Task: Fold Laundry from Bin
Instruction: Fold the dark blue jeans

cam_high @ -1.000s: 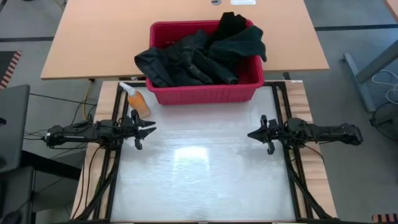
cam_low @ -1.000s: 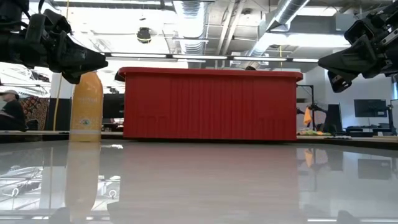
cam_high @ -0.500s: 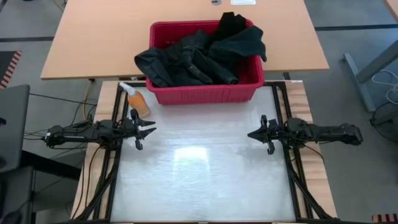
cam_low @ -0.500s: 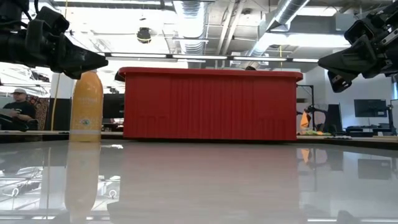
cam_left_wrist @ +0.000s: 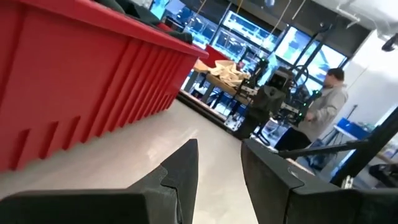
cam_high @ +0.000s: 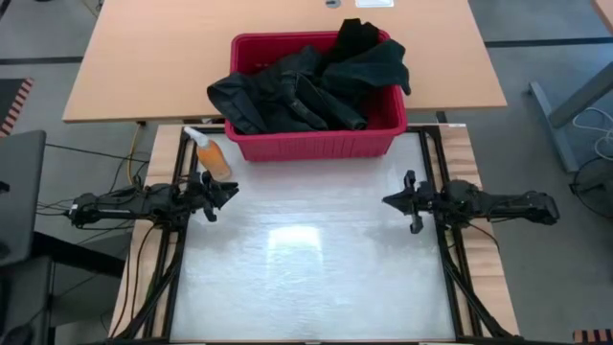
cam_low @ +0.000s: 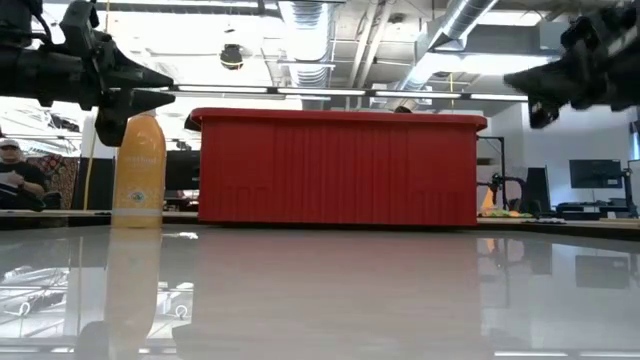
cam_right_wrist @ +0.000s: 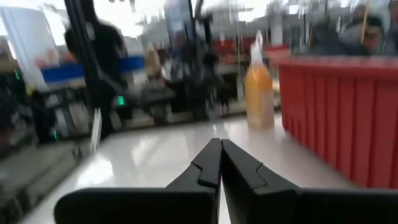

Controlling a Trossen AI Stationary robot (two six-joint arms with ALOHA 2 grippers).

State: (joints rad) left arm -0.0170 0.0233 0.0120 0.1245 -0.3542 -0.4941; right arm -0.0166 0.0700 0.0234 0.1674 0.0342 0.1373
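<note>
Your left claw (cam_high: 222, 195), jaws slightly apart, and shut right claw (cam_high: 395, 200) hover empty mid-frame; the laundry (cam_high: 306, 84) fills the bin (cam_high: 316, 144) above them, roughly equidistant.

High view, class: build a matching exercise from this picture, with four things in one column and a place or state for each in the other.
Things:
1. laundry
2. orange bottle
3. right gripper
4. left gripper

Places or states:
A. shut, empty, at the table's right
B. heaped in the red bin
C. slightly open, empty
D. stands beside the bin's left corner

Pairs: 1-B, 2-D, 3-A, 4-C
</note>
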